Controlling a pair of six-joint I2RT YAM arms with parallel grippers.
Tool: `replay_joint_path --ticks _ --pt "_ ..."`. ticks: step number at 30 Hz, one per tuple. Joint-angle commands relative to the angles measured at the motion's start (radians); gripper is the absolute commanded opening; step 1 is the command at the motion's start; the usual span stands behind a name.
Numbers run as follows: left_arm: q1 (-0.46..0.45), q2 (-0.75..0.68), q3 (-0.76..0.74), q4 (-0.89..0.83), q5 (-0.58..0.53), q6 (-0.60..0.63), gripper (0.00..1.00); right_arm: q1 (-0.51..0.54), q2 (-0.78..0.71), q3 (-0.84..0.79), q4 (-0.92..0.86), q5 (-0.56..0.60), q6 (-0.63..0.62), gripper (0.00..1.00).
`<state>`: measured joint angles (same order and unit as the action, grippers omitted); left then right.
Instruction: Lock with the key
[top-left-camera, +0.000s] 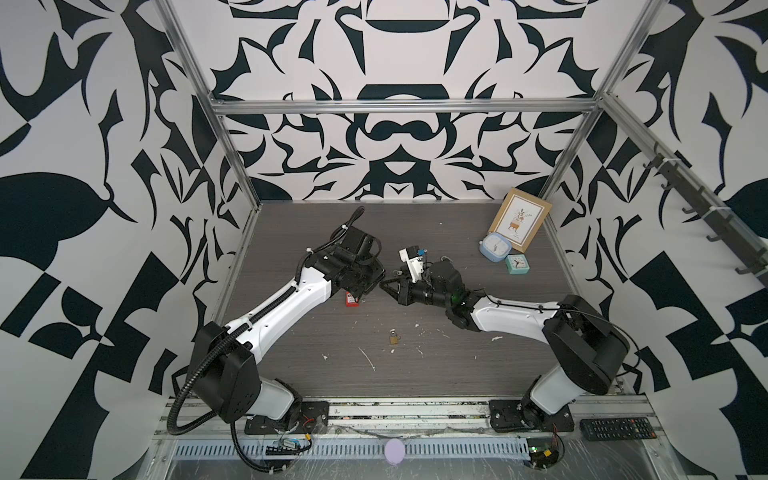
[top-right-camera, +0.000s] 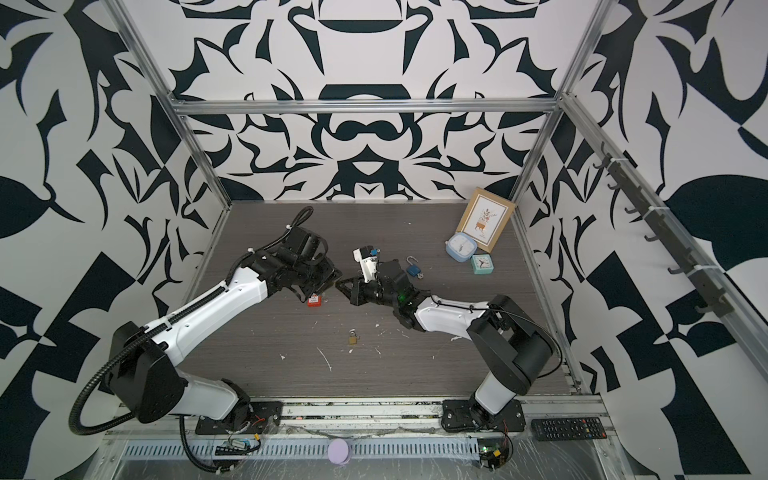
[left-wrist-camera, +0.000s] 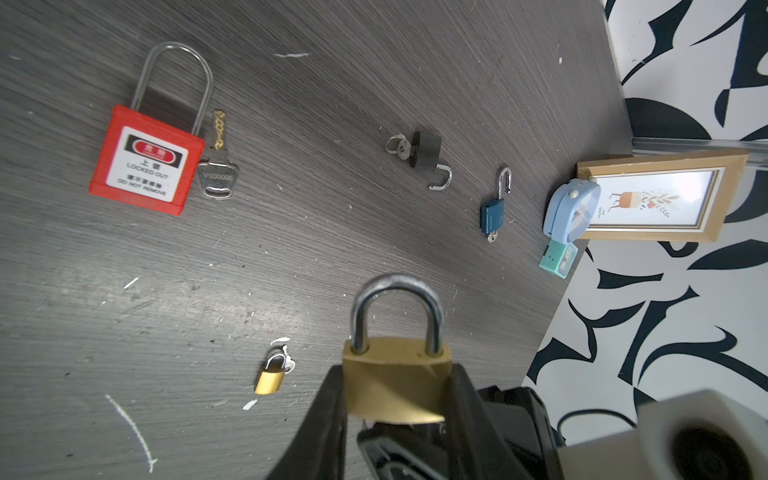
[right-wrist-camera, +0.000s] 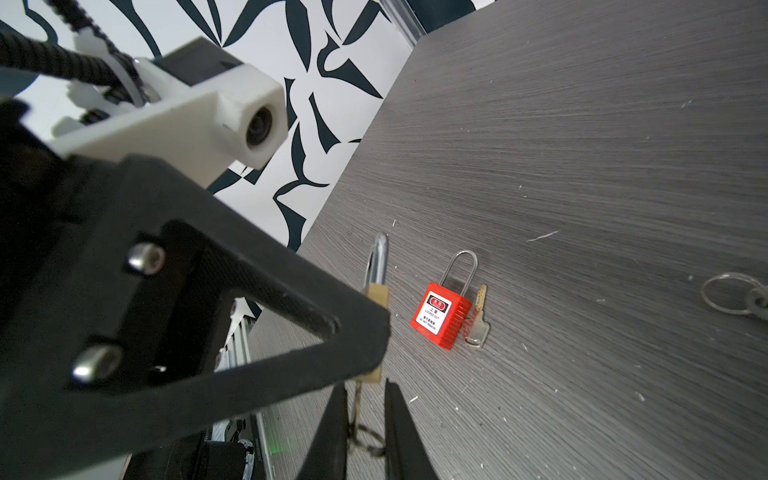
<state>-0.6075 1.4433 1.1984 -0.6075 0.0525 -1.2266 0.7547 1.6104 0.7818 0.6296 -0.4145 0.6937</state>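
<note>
Closest of all, my left gripper (left-wrist-camera: 397, 388) is clenched on the brass padlock (left-wrist-camera: 397, 361), one finger on each side of the body. The shackle points away from my wrist and both its legs go down into the body. I hold it off the table (top-left-camera: 457, 353), near the middle.

Farthest left on the table lies the red safety padlock (left-wrist-camera: 145, 160), flat, label up, shackle shut. A silver key (left-wrist-camera: 216, 166) lies just beside it, touching its side. In a top view the red body shows under my left gripper (top-left-camera: 370, 284).

Next, nearer the front edge, a small brass padlock (top-left-camera: 394, 337) lies alone among white scuffs.

My right gripper (right-wrist-camera: 363, 399) meets the left one tip to tip. Its fingers (right-wrist-camera: 338, 415) flank the key (right-wrist-camera: 356, 395), which runs edge-on up to the underside of the held padlock, with a ring hanging from its head. A slit of table shows between the key and one finger, so I cannot tell whether I am pinching it or only bracketing it, nor whether it sits in the keyway.

Further right lie a black padlock (left-wrist-camera: 426, 151) and a blue padlock (top-right-camera: 413, 269), both with shackles open. Beyond them are a pale blue clock (top-left-camera: 494, 246) and a teal clock (top-left-camera: 517, 264). A picture frame (top-left-camera: 519, 218) leans in the far right corner.
</note>
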Motion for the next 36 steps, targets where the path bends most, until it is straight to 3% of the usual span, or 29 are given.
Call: replay_joint_path --ticks 1,6,11,15,17,21,26,30,36 --pt "0.058 -0.002 0.044 -0.015 -0.107 -0.011 0.0 0.007 -0.048 -0.053 -0.018 -0.015 -0.006 0.0" --pt "0.132 -0.02 0.04 -0.031 -0.187 -0.041 0.0 0.015 -0.092 -0.115 -0.009 -0.008 0.012 0.0" --pt "0.161 -0.028 0.046 -0.038 -0.196 -0.039 0.0 0.017 -0.132 -0.139 -0.017 0.007 0.014 0.0" --pt "0.154 -0.029 0.059 -0.016 -0.166 0.05 0.0 0.017 -0.157 -0.136 -0.007 0.029 0.01 0.0" --pt "0.146 -0.035 0.064 -0.018 -0.151 0.098 0.0 0.017 -0.172 -0.132 0.013 0.045 0.007 0.15" --pt "0.127 -0.024 0.108 -0.095 -0.106 0.166 0.0 0.016 -0.201 -0.132 0.098 0.07 0.002 0.36" --pt "0.066 -0.006 0.174 -0.21 -0.104 0.157 0.0 0.018 -0.196 -0.114 0.194 0.097 0.037 0.43" --pt "-0.006 0.017 0.244 -0.341 -0.185 0.08 0.0 0.029 -0.169 -0.087 0.227 0.125 0.071 0.43" --pt "-0.044 0.046 0.29 -0.4 -0.205 0.016 0.0 0.056 -0.131 -0.054 0.234 0.14 0.068 0.42"
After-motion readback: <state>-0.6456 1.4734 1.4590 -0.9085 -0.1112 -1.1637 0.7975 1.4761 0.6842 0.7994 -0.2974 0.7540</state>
